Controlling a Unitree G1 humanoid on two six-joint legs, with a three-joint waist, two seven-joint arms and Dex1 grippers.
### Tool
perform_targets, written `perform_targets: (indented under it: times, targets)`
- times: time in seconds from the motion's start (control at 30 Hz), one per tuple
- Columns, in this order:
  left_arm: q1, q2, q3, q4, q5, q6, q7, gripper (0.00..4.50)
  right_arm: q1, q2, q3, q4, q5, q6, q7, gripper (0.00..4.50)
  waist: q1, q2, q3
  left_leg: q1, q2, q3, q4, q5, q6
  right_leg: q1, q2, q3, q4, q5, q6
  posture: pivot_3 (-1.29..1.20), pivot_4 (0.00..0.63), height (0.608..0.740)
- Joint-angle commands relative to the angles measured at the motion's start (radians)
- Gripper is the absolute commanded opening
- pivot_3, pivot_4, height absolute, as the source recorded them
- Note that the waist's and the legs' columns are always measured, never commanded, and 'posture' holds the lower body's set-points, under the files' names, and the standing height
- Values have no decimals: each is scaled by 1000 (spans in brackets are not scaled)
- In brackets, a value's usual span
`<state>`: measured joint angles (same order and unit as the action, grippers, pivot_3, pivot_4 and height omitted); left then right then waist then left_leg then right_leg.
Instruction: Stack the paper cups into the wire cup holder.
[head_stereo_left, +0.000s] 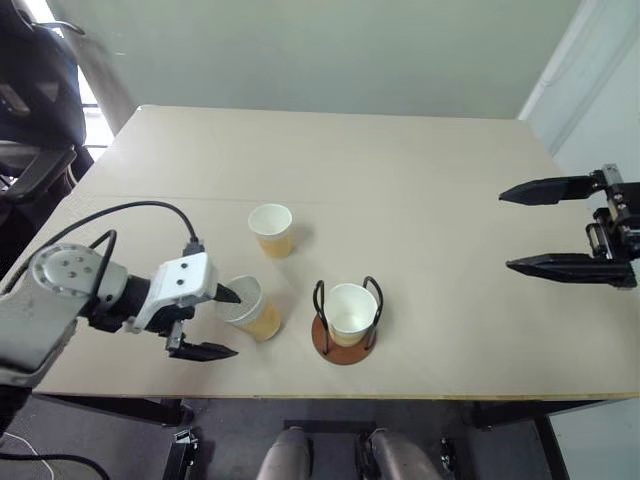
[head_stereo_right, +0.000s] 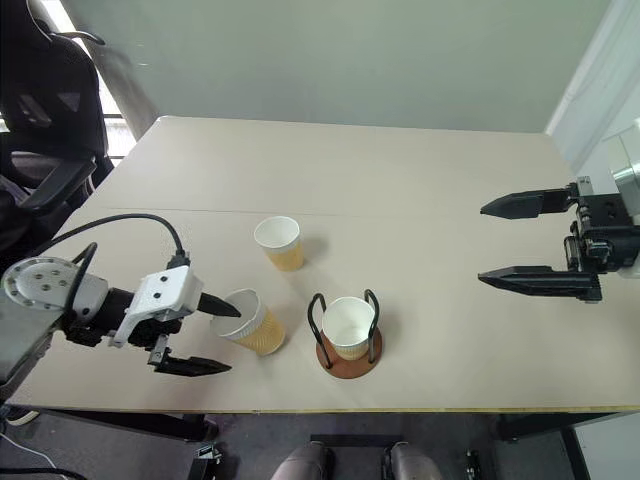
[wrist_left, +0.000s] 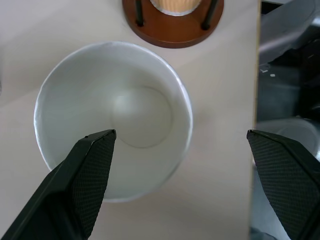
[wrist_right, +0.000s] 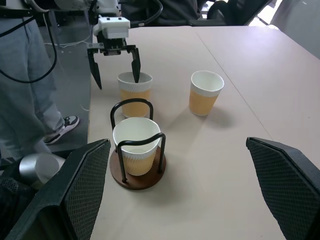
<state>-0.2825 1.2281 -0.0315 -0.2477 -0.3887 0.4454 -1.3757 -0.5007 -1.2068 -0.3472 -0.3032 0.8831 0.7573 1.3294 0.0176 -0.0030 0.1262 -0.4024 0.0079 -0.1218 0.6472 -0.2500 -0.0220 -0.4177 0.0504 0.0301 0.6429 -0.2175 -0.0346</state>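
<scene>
My left gripper (head_stereo_left: 218, 322) is spread wide, one finger inside the near cup (head_stereo_left: 252, 308), the other outside. Beyond it stands another cup (head_stereo_left: 271, 230). The wire cup holder (head_stereo_left: 346, 320) holds the third cup (head_stereo_left: 351, 312). My right gripper (head_stereo_left: 528, 229) hangs spread, well apart.

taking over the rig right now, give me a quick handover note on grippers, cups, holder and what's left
Left gripper: open, straddling the wall of the near cup, one finger inside it and one outside; not closed on it.
Right gripper: open, holding nothing, out over the table at its right side.
Wire cup holder: near the front edge, with one paper cup seated upright between its loops.
Third cup: upright on the table, farther back, untouched.
Done: one cup in the holder.
Left: grip the near cup and nest it in the holder's cup, then the back cup.
</scene>
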Motion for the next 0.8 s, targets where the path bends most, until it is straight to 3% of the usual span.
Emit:
perform_targets:
  times: [0.03,0.4,0.6,0.8]
  targets:
    - [-41,-8,-12,17,17,-21,-26,3836,-3,-20,-53,-34,22,8,-20,4500,0,0,0,0,0,0,0,0,0,0,0,0,0,0,0,0,150,740]
    - [-55,-8,-5,21,-3,4,-91,114,6,-25,-54,-51,28,23,-44,4500,0,0,0,0,0,0,1,1,1,0,0,0,0,1,2,0,150,740]
    - [-85,-10,21,43,-63,34,-142,52,66,-4,-144,-73,76,50,-53,4500,2,0,0,0,0,0,1,1,1,0,0,0,0,1,3,0,150,740]
    - [-527,-123,-20,271,-164,65,-236,52,194,8,-378,-138,160,122,-55,4500,27,0,0,-2,-3,-4,4,4,3,0,0,0,1,2,4,0,150,740]
